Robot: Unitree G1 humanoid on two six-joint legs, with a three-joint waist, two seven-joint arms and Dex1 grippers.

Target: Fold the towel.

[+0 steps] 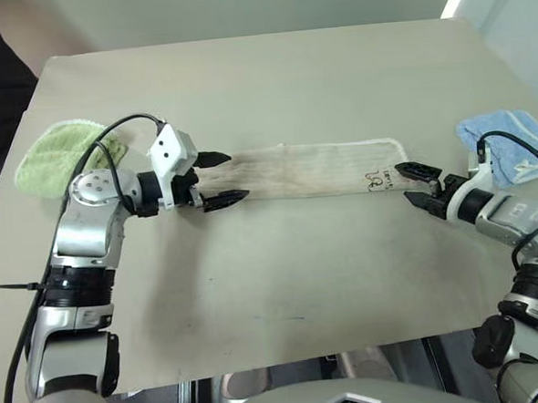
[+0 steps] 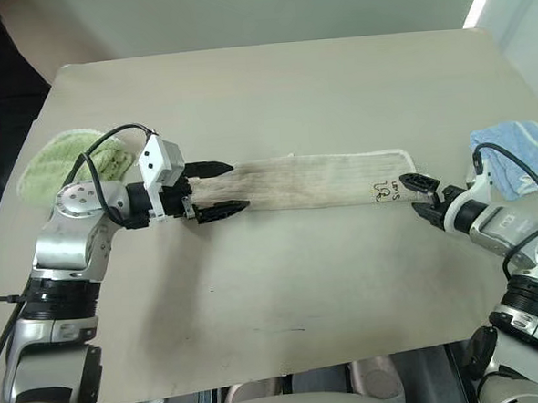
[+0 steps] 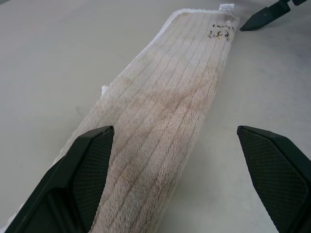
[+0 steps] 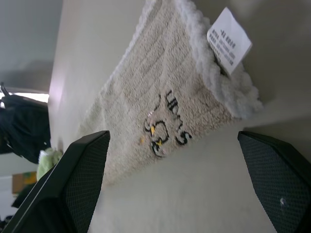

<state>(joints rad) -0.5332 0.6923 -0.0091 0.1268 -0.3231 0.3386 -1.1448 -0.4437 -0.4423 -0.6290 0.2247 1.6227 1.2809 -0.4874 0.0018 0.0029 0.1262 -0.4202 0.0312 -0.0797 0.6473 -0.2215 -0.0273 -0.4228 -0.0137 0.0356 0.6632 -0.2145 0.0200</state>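
Beige towel folded into long strip, flat mid-table.

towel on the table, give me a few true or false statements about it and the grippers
1. The beige ribbed cloth towel lies folded into a long strip on the table. True.
2. The left gripper is shut on the towel. False: it is open, at the strip's end.
3. The right gripper is open beside the logo end. True.
4. The fluffy light-green cloth lies on top of the towel. False: it lies apart, by the table's edge.
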